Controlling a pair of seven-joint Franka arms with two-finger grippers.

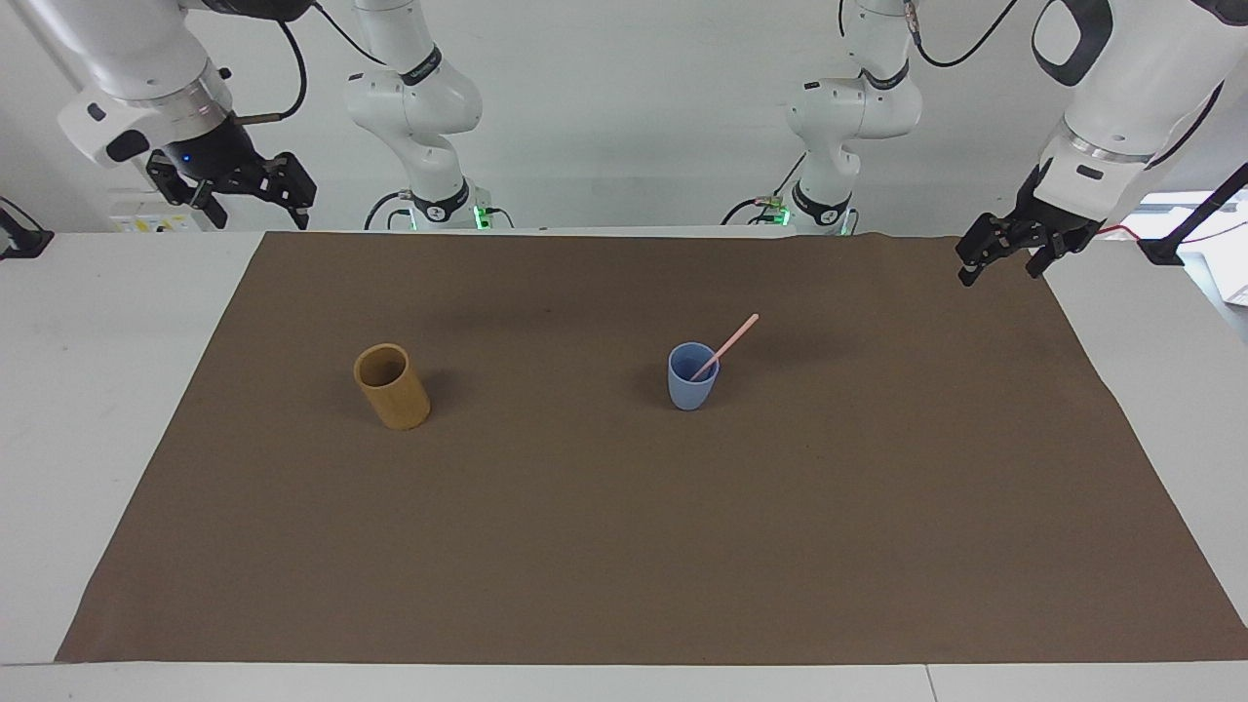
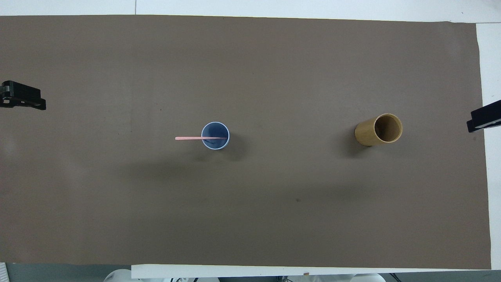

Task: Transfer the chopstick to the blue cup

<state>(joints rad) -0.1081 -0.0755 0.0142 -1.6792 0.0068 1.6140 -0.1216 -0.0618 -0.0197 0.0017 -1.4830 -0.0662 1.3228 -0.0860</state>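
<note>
Presently the chopstick [image 1: 724, 346] stands inside the blue cup [image 1: 691, 382], its lower end down in the cup and its shaft leaning over the rim toward the left arm's end of the surface. The lean looks to be the natural rest of a stick longer than the cup is deep: the rim props it. The cup stands upright on the brown mat [image 1: 624, 546], roughly midway along it.

The tan cup [image 1: 392, 387] stands upright on the same mat, well apart from the blue cup, toward the right arm's end. The overhead view shows its mouth with nothing inside.

The left claw [image 1: 999, 261] hangs over the mat's edge at its own end of the surface, fingers apart and holding nothing. The right claw [image 1: 255, 202] hangs raised over its end of the surface, also with fingers apart and holding nothing. Both are well apart from either cup, each arm waiting at its own end, clear of the work area.

Judgement: the transfer appears complete, since the stick is lodged in the required cup and neither claw grips anything. The one remaining risk is that the leaning stick could tip the light cup if disturbed.
</note>
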